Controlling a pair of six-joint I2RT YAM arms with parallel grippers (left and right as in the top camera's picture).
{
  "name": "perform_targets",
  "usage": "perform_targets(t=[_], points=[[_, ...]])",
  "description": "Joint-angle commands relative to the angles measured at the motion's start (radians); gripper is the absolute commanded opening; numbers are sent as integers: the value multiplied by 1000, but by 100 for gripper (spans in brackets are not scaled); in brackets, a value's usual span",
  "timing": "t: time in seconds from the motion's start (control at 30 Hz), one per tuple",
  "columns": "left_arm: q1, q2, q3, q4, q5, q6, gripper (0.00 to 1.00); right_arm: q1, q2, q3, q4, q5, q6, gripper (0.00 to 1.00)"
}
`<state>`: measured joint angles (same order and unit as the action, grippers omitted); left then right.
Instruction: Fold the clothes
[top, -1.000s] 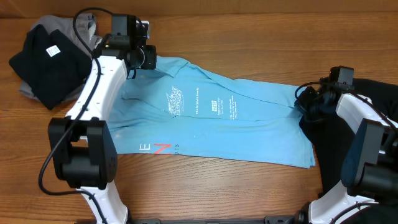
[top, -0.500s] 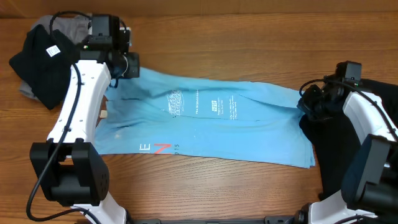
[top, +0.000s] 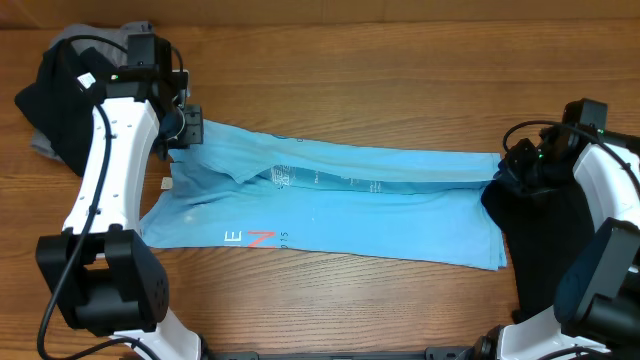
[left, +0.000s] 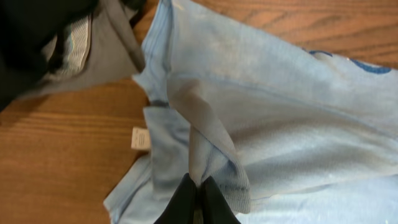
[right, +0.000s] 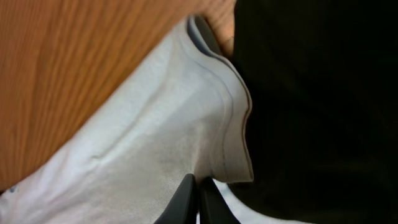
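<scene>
While both pincers hold the light blue T-shirt (top: 380, 215) stretched across the table (top: 400, 60), the overhead view shows the left pincer (top: 186, 131) closed on cloth at one end and the right pincer (top: 506, 172) closed on it at the other; the shirt runs between them, its far edge doubled over the print; a black T-shirt (top: 545, 235) lies under and beside the right pincer; if the two ends travel unevenly, the fold probably lands skewed.

In the left wrist view, the jaws are pressed together on a thin raised ridge of blue fabric; a grey T-shirt (left: 109, 43) lies up and left of the fingertips, and a white label (left: 140, 138) lies just to their left; so narrow a pinch could slip free under tension and drop that end.

In the right wrist view, the jaws clamp the pale hem; black cloth touches the hem just right of the fingertips; a sideways pull there might snag that dark shirt and drag it along.
</scene>
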<state>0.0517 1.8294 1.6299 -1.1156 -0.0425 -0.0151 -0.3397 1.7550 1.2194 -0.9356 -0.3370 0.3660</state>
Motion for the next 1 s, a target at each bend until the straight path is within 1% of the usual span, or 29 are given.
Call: perform_targets(t=[0.0, 0.17, 0.37, 0.47, 0.5, 0.57, 0.7, 0.73, 0.77, 0.8, 0.83, 0.87, 0.93, 0.97], points=[[12, -63, 18, -39, -17, 35, 5, -3, -29, 38, -26, -16, -27, 4], [13, -63, 18, -132, -17, 37, 9, -3, -29, 37, -79, -7, -34, 4], [14, -63, 17, -235, -18, 37, 9, -3, -29, 37, -131, 66, -34, 4], [14, -63, 17, -260, -21, 38, 9, -3, -29, 37, -150, 75, -34, 4], [14, -63, 17, -263, -20, 38, 12, -3, -29, 37, -156, 75, -38, 4], [14, -63, 17, -270, -21, 38, 19, -3, -29, 37, -166, 75, -48, 4], [14, -63, 17, -291, -27, 38, 25, -3, -29, 37, -193, 76, -60, 5], [14, -63, 17, -294, -38, 38, 26, -3, -29, 37, -197, 76, -61, 7], [14, -63, 17, -295, -49, 38, 29, -3, -29, 37, -200, 75, -69, 13], [14, -63, 17, -294, -58, 38, 35, -3, -29, 37, -200, 75, -78, 24], [14, -63, 17, -292, -66, 38, 42, -3, -29, 37, -200, 75, -80, 30], [14, -63, 17, -285, -66, 38, 45, -3, -29, 37, -200, 75, -80, 33], [14, -63, 17, -270, -47, 37, 50, -3, -29, 37, -200, 75, -79, 34], [13, -63, 17, -264, -19, 38, 55, -3, -29, 37, -200, 75, -80, 34]])
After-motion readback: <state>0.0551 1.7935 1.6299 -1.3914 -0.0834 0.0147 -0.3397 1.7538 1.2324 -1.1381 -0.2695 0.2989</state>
